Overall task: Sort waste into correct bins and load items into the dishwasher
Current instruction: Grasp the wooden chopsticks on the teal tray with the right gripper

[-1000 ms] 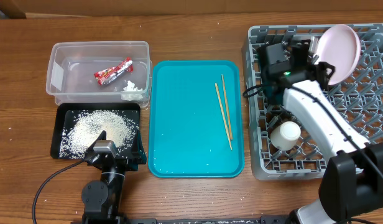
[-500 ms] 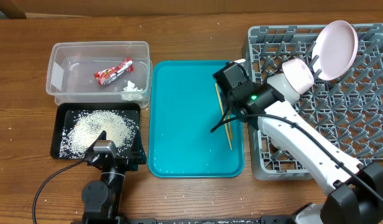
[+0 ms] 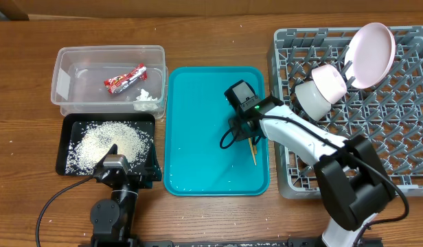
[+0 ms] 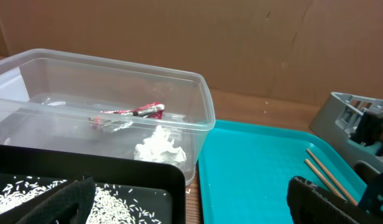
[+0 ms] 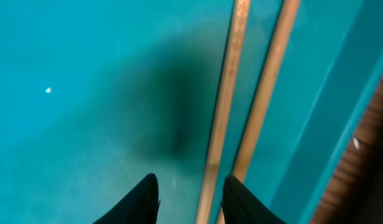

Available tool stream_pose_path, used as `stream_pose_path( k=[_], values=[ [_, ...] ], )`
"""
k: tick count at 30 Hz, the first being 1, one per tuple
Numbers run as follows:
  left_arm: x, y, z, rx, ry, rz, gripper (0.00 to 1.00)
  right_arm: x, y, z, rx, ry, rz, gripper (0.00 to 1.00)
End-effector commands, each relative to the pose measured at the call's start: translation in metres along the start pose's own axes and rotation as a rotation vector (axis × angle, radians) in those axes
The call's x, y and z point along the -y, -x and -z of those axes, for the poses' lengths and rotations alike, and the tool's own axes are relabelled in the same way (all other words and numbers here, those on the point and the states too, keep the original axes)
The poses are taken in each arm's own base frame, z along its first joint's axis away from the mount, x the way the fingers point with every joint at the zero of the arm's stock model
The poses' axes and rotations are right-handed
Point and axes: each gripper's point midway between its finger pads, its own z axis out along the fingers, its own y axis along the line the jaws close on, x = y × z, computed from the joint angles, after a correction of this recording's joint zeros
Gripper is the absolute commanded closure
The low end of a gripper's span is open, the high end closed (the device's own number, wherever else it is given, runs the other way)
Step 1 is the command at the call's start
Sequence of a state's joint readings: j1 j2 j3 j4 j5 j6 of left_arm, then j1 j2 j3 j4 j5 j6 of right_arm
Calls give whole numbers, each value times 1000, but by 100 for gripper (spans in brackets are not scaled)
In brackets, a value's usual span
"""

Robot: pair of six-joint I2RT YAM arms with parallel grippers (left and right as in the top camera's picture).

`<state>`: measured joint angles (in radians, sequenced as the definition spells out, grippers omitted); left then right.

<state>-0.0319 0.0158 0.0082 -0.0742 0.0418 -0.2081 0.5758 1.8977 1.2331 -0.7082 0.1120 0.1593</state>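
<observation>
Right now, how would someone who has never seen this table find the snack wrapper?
Find the teal tray in the table's middle; the clear plastic tub sits left of it, at the far side. Inside lies the snack wrapper beside a crumpled white tissue: the only red, crinkled thing there.

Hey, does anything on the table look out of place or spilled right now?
Nothing looks broken or badly spilled. The two chopsticks lie side by side on the teal tray rather than in the dish rack, and a stray rice grain sits on that tray too.
</observation>
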Motion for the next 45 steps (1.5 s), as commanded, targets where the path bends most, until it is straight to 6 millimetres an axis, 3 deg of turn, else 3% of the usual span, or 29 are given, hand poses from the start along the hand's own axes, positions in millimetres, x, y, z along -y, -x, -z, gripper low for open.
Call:
stream_pose_path(
  k=[1, 4, 10, 14, 18, 22, 25, 29, 33, 36, 40, 43, 45],
  values=[
    [0, -1, 0, 1, -1, 10, 0, 2, -6, -11, -31, -7, 3, 64],
    [0, -1, 0, 1, -1, 10, 0, 2, -12, -18, -60, -5, 2, 69],
    [-1, -1, 0, 1, -1, 10, 0, -14, -22, -17, -109, 91, 0, 96],
    [-1, -1, 0, 1, -1, 10, 0, -13, -26, -7, -131, 85, -8, 96],
    [-1, -1, 0, 1, -1, 10, 0, -14, -6, 25, -50, 104, -59, 96],
    [-1, -1, 0, 1, -1, 10, 0, -7, 28, 78, 116, 121, -80, 96],
    [-1, -1, 0, 1, -1, 10, 0, 22, 51, 119, 265, 58, -132, 96],
    [-1, -1, 0, 1, -1, 10, 0, 75, 66, 147, 384, -59, -224, 96],
    [-1, -1, 0, 1, -1, 10, 0, 124, 68, 144, 390, -129, -279, 96],
    [0, -1, 0, 1, -1, 10, 0, 143, 60, 129, 345, -121, -323, 96],
    [-1, -1, 0, 1, -1, 10, 0, 137, 49, 103, 265, -63, -266, 96],
    [-1, -1, 0, 1, -1, 10, 0, 134, 46, 99, 248, -68, -244, 96],
    [-1, -1, 0, 1, -1, 10, 0, 125, 49, 106, 263, -51, -225, 84]
  ],
)
